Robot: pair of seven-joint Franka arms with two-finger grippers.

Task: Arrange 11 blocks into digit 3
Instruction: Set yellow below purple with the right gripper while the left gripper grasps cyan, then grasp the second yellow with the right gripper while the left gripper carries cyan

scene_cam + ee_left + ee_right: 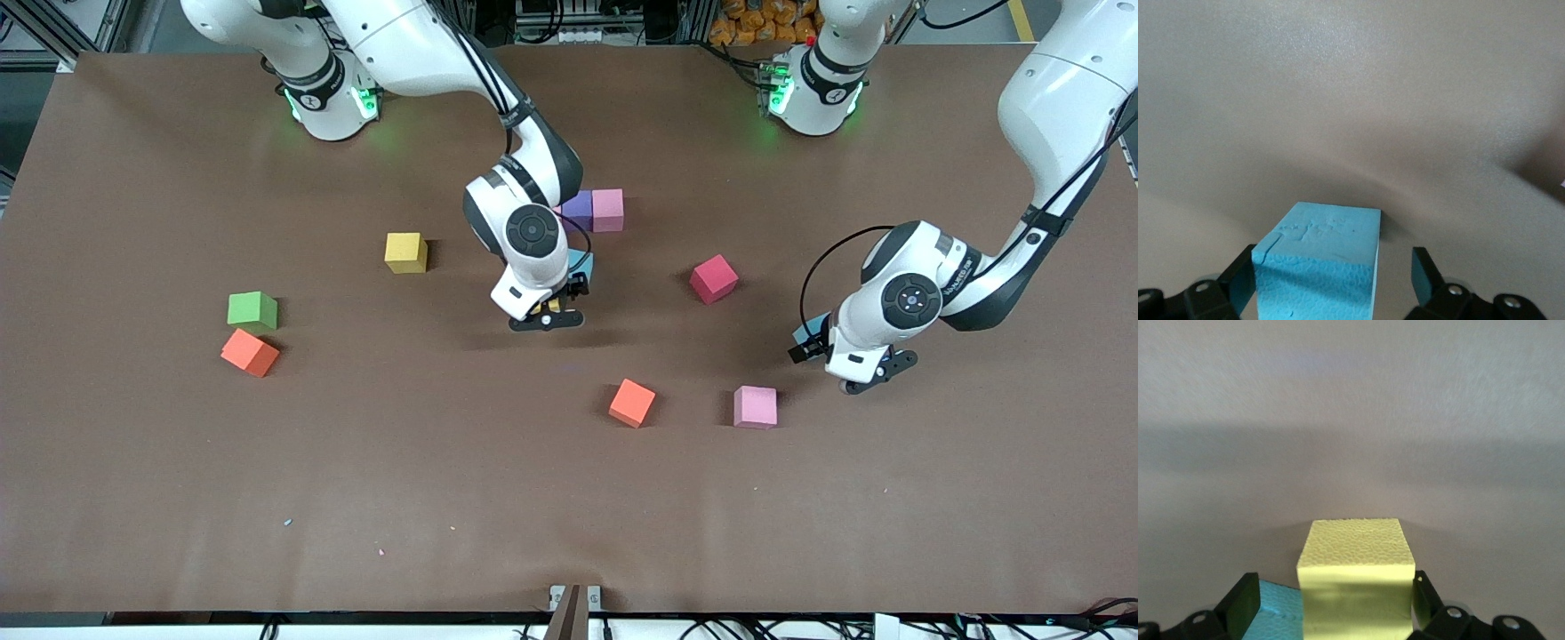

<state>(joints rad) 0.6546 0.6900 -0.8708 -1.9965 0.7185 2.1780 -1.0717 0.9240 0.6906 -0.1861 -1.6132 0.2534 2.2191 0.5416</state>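
Brown matte tabletop [444, 498], scattered blocks [406, 252]

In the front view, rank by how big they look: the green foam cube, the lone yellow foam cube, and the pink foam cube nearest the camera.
Largest to smallest, as they look in the front view:
1. Green foam cube, slightly the biggest, though the pink one lies nearest the camera.
2. Pink foam cube, then yellow foam cube, slightly smaller.

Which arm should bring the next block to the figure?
Left. Its claw is open around a sky-blue block at its end of the table, ready to grasp. The right claw is open around a yellow block just placed at the figure.
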